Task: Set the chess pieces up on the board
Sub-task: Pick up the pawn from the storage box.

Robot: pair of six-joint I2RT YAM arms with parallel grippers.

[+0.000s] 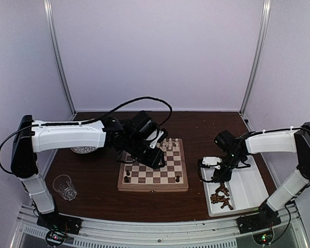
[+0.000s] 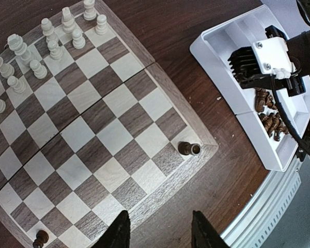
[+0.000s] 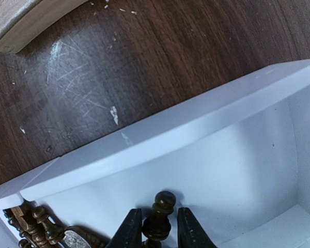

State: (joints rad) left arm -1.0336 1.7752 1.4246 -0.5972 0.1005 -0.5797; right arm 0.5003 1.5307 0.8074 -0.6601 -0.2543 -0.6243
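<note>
The chessboard lies mid-table. Cream-white pieces stand along its far edge, also in the left wrist view. A dark piece stands on a near corner square and another at the opposite near corner. My left gripper hangs open and empty above the board's near border. My right gripper is over the white tray, closing on a dark brown pawn whose round head pokes out between the fingers. Several loose dark pieces lie in the tray.
The white divided tray sits right of the board. A clear glass stands at the near left and a pale round object lies behind the left arm. A metal rail runs along the table's near edge.
</note>
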